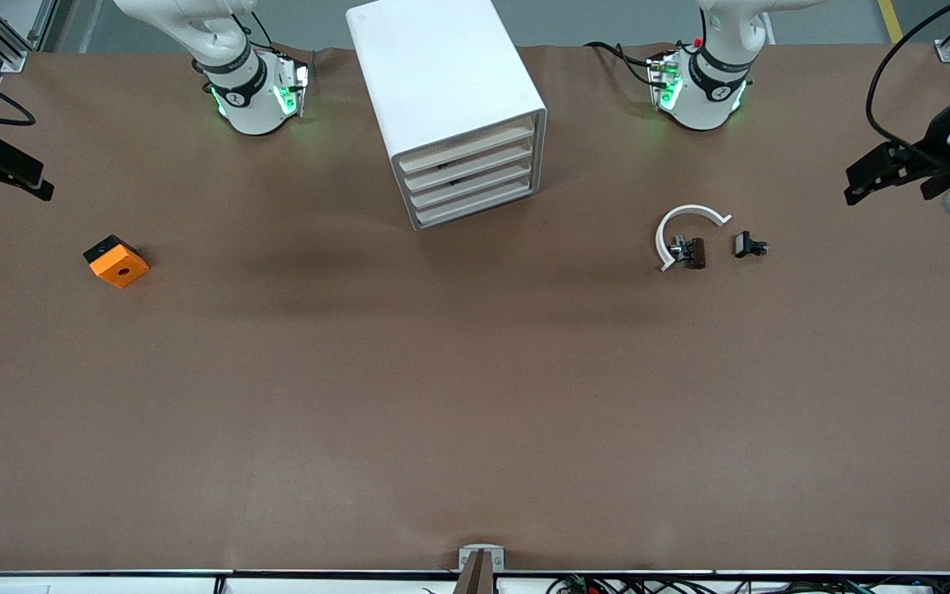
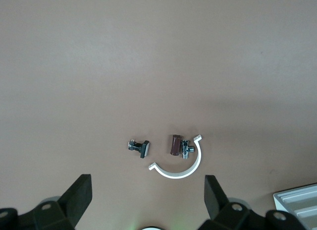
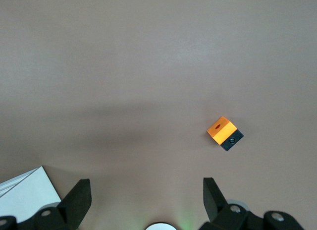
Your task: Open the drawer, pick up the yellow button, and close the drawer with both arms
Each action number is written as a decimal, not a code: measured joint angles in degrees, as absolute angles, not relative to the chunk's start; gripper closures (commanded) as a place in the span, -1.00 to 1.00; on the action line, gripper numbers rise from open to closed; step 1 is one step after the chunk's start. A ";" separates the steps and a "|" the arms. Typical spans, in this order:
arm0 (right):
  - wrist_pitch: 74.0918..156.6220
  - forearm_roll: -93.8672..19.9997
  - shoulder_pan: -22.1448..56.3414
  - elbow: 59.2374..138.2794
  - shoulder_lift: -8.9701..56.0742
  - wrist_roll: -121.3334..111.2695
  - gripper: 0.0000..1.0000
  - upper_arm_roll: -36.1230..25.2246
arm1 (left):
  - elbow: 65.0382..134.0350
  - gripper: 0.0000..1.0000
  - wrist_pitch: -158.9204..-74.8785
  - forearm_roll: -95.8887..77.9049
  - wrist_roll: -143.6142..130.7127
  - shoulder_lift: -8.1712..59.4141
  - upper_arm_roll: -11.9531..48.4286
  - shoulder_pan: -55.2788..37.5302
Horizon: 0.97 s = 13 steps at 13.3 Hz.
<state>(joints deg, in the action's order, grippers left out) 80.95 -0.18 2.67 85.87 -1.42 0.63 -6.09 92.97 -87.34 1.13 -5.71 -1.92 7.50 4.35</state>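
The white drawer cabinet (image 1: 450, 91) stands at the middle of the table near the arms' bases, with several drawers (image 1: 475, 177) stacked in its front, all shut. The button is hidden. My left gripper (image 1: 854, 186) hangs open and empty in the air over the left arm's end of the table; in the left wrist view (image 2: 147, 200) its fingers are spread wide above the table with the white arc and the small dark clips. My right gripper (image 1: 44, 183) hangs open and empty over the right arm's end; its fingers are also spread wide in the right wrist view (image 3: 143, 200).
An orange square block with a hole (image 1: 116, 261) lies toward the right arm's end, seen also in the right wrist view (image 3: 224, 132). A white arc (image 1: 689, 216) with two small dark clips (image 1: 749, 245) lies toward the left arm's end, seen also in the left wrist view (image 2: 185, 168).
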 measured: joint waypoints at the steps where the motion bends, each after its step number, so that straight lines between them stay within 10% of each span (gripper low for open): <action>1: 80.95 -0.18 2.67 85.86 -1.42 0.63 -1.00 -6.09 | 92.95 -1.00 -87.59 1.08 -5.99 -0.21 7.74 4.12; 13: 80.94 -0.17 2.67 85.66 -1.39 0.63 -1.00 -6.11 | 92.61 -1.00 -100.71 0.56 -50.41 15.87 13.32 -7.33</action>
<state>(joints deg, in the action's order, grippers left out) 80.94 -0.17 2.67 85.66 -1.39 0.63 -6.11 92.61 -100.71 0.56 -50.41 15.87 13.32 -7.33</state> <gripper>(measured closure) 0.000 0.000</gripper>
